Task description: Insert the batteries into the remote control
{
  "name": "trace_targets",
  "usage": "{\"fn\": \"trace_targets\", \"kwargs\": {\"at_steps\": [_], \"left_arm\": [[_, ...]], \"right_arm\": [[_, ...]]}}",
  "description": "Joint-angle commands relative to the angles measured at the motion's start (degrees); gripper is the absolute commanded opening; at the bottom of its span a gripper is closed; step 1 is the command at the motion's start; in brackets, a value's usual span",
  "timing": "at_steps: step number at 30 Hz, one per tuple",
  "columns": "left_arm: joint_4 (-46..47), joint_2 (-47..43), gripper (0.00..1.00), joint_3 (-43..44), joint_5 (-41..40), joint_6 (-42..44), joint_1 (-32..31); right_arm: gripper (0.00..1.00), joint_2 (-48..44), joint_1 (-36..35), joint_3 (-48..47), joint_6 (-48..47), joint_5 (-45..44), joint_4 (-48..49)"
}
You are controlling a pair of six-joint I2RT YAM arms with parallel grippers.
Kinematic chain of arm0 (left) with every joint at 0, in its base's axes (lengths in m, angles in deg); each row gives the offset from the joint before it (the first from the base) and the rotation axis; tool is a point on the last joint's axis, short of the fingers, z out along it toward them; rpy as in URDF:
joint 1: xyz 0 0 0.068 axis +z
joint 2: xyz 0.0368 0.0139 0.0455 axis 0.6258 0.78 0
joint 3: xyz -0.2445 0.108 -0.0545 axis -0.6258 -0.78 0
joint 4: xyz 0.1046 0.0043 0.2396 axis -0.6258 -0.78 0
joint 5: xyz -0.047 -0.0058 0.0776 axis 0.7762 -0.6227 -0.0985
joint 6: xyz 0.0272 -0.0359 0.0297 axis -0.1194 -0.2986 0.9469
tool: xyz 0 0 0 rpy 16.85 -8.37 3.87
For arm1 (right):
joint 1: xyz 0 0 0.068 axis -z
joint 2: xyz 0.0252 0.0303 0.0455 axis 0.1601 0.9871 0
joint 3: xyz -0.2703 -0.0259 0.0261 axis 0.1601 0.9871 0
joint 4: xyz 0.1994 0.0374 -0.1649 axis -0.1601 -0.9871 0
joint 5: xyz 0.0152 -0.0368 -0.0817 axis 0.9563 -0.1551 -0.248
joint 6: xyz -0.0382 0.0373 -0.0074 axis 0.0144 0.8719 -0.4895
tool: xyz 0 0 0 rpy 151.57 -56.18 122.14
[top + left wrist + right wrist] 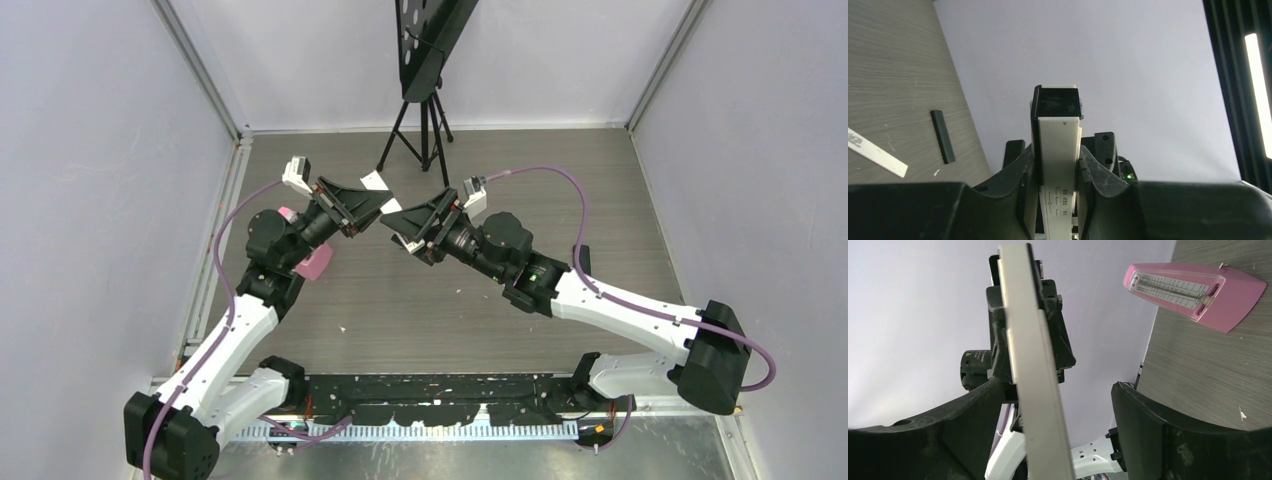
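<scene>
My left gripper (1058,155) is shut on the white remote control (1060,142), which sticks out past its fingertips with a black end (1057,102). Both grippers meet above the middle of the table, left gripper (362,203) facing right gripper (405,222). In the right wrist view the remote control (1034,385) runs edge-on between the jaws of my right gripper (1055,390). These jaws stand wide open, the remote close to the left finger (973,410) and a broad gap on the other side. The batteries are out of view.
A pink wedge-shaped object (1193,292) lies on the table, under the left arm in the top view (315,262). A thin black strip (943,136) and a white strip (875,152) lie on the table. A black tripod (425,120) stands at the back.
</scene>
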Motion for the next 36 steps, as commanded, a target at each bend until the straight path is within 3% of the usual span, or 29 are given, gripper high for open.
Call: {"fn": "trace_targets", "kwargs": {"at_steps": [1,6,16,24,26,28,30,33,36], "left_arm": [[-1.83,-0.95,0.0,1.32,-1.29,4.55,-0.16],[-1.27,-0.21,0.0,1.23,-1.4,5.12,-0.16],[-0.59,-0.13,0.0,0.8,-0.73,5.29,-0.16],[-0.28,-0.18,0.0,1.01,0.24,6.66,-0.16],[-1.94,-0.3,0.0,1.25,0.06,8.86,-0.16],[-6.91,-0.77,0.0,1.59,-2.23,15.76,-0.16],[-14.54,-1.41,0.0,1.61,-6.78,25.15,-0.08],[-20.14,-1.49,0.0,-0.09,-12.44,36.41,0.12],[-19.84,-1.74,0.0,-3.03,-15.2,43.27,0.66]], "right_arm": [[0.85,-3.11,0.16,-0.21,-3.14,0.32,2.88],[0.83,-4.52,0.2,1.3,-4.85,3.47,4.42],[0.46,-5.46,0.84,4.58,-5.93,2.3,4.26],[0.34,-3.59,3.42,5.04,-3.07,4.65,4.05],[0.42,-3.56,3.69,4.8,-5.16,5.85,3.57],[0.67,-4.2,3.77,4.04,-8.71,6.49,0.98],[0.82,-5.22,3.8,3.26,-12.1,5.47,-3.96],[0.84,-6.36,3.85,3.11,-15.87,3.62,-10.07],[0.84,-7.05,3.82,2.88,-18.82,1.5,-15.78]]}}
